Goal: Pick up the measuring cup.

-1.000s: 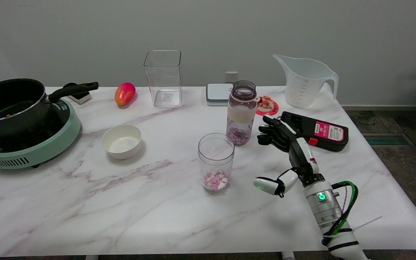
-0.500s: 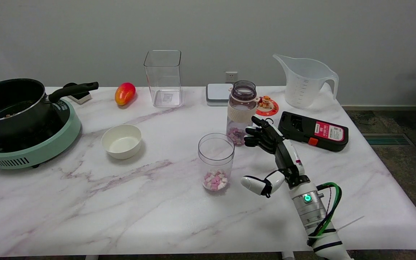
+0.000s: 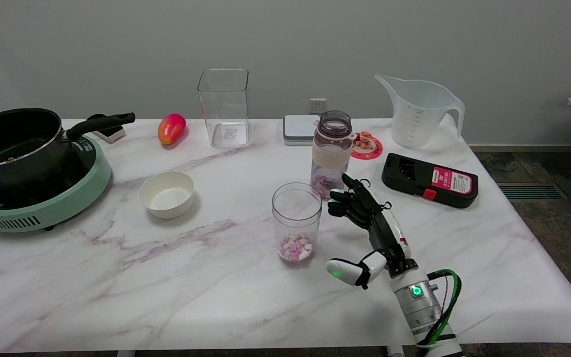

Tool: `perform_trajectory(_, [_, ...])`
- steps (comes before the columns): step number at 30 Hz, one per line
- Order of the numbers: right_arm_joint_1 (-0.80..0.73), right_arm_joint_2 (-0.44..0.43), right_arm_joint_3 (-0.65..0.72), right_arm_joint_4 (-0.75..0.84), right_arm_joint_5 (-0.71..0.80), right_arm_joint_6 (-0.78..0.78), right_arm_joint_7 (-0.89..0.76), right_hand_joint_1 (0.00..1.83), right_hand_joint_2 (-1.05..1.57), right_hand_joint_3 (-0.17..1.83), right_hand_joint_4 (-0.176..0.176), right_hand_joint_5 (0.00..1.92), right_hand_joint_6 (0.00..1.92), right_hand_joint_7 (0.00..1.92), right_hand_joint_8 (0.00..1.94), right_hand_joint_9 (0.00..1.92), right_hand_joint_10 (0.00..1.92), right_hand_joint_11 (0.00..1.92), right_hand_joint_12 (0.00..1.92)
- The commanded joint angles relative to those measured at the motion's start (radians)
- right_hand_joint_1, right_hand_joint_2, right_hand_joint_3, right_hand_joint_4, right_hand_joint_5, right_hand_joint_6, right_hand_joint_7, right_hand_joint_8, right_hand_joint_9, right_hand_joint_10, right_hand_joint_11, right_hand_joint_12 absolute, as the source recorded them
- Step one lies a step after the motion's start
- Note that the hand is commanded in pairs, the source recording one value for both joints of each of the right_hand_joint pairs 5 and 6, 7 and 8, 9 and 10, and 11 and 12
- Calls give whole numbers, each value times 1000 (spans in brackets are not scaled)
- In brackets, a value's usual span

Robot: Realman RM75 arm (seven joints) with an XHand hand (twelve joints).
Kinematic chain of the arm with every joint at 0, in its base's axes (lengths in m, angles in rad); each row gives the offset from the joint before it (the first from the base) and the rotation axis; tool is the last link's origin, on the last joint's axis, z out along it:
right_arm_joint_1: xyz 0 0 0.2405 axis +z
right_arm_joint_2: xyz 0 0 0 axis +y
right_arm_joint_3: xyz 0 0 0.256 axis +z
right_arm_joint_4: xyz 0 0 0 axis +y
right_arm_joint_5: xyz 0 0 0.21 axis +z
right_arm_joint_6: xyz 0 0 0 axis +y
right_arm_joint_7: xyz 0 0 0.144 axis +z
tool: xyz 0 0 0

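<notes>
A clear round cup (image 3: 296,220) with pink and white pieces in its bottom stands at the table's middle. A large translucent measuring jug (image 3: 420,111) with printed marks and a handle stands at the back right. My right hand (image 3: 367,233) hovers just right of the clear cup, fingers spread toward it and thumb stretched out low. It holds nothing and a small gap separates it from the cup.
A purple-lidded bottle (image 3: 332,153) stands right behind the cup and the hand. A black device (image 3: 429,179) lies to the right, a white bowl (image 3: 166,193) to the left. A pot on a green cooker (image 3: 28,168), a square clear container (image 3: 224,106), a mango (image 3: 171,128) and a small scale (image 3: 299,129) are farther off.
My right hand has moved left and toward the table's near side, from beside the black device to just right of the clear cup. Nothing else has moved.
</notes>
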Motion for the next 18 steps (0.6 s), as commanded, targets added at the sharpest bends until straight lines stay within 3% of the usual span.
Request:
perform_trajectory(1, [74,-24,-39,-110,-16,48,48,1110,-313,1046,0,179,179,456,456,554,554,572,572])
perform_trajectory(18, [183,-89,-45,-186,-49,4,81,1121,-331,1135,0,173,173,437,437,517,517,525,525])
